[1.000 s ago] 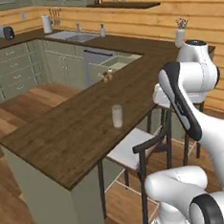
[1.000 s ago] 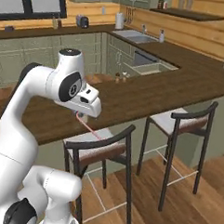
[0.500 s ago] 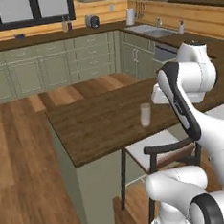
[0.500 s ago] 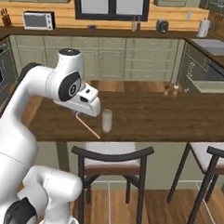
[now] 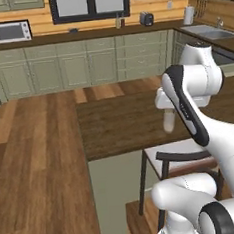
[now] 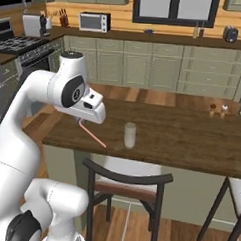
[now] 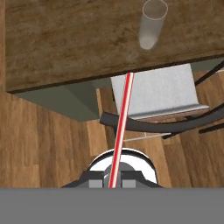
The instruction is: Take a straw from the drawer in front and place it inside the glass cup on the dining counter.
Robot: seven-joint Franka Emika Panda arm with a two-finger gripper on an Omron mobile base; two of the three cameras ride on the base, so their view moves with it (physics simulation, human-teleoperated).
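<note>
Straw (image 7: 122,122) in closed claw (image 7: 114,180), short of glass cup (image 7: 151,24).

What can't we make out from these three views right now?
- Glass cup: left base view, partly behind the arm.
- Two small items on the dining counter: right base view, too small to identify.
- Cup contents: it's translucent and pale in all views, so liquid can't be ruled in or out.
</note>
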